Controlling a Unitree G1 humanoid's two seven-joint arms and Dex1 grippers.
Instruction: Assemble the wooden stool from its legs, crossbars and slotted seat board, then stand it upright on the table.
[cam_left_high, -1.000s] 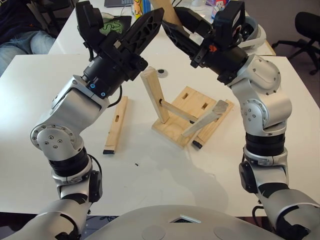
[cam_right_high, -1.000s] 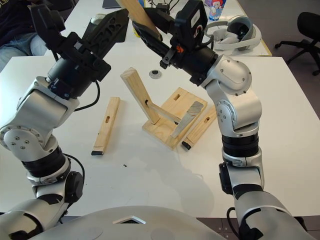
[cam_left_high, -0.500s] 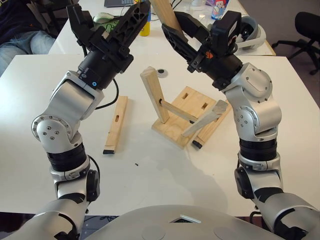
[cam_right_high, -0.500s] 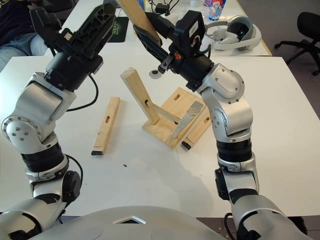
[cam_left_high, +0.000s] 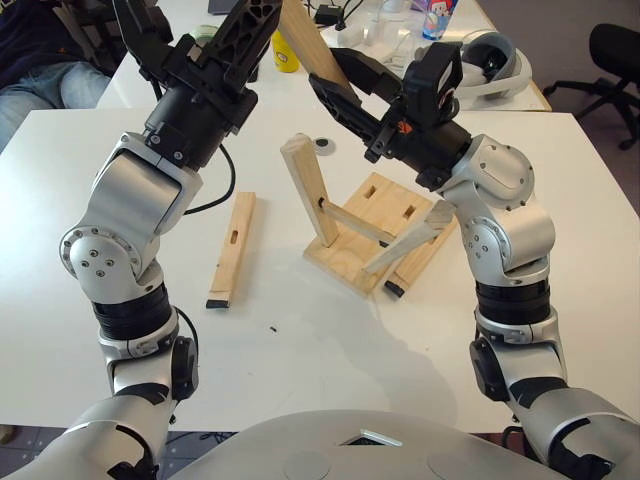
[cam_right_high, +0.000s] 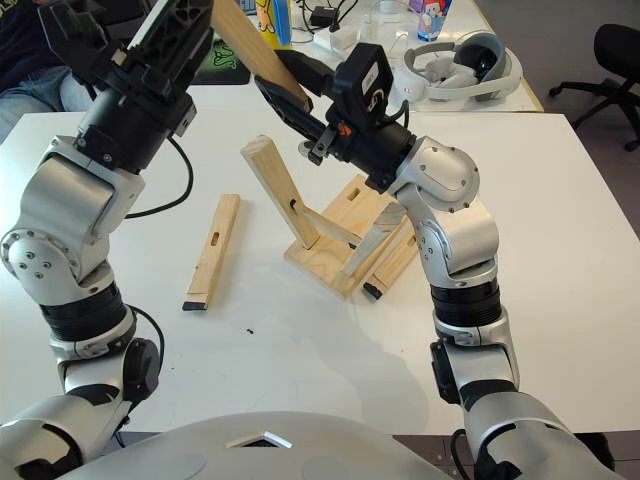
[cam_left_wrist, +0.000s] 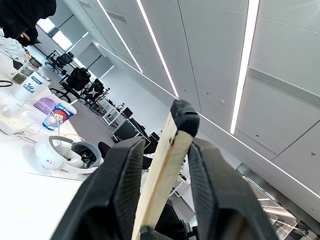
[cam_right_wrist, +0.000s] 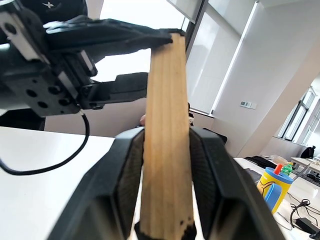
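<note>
1. Nearest, a pale wooden leg with a side slot and a black foot cap (cam_left_high: 232, 250) lies flat on the white tabletop (cam_left_high: 300, 350). It is left of the seat board and apart from it, parked, I judge, where the left arm can fetch it later.
2. The square light-wood slotted seat board (cam_left_high: 392, 200) lies flat with its slots facing up, which lets legs be pressed in from above. Another black-capped wooden leg (cam_left_high: 420, 258) lies along the board's right edge, touching it.
3. A square wooden leg (cam_left_high: 308, 190) stands at the board's left corner, tilted leftward. A thin wooden crossbar (cam_left_high: 355, 222) runs from its side slot out over the board, where a grey-ended bar (cam_left_high: 412, 238) slants across it. I cannot tell whether those joints are fully seated.
4. Beyond the board and raised well above it, the right tool (cam_right_wrist: 166, 134) is clamped around the lower end of a long plain wooden leg (cam_right_high: 255, 50).
5. Farthest and highest, the left tool (cam_left_wrist: 167, 145) pinches the same leg near its upper, black-capped end, and the leg slopes down toward the board. With both tools gripping one piece, this looks like a pass or regrip to turn one end toward a free slot. If one tool lets go carelessly, the leg could swing.
</note>
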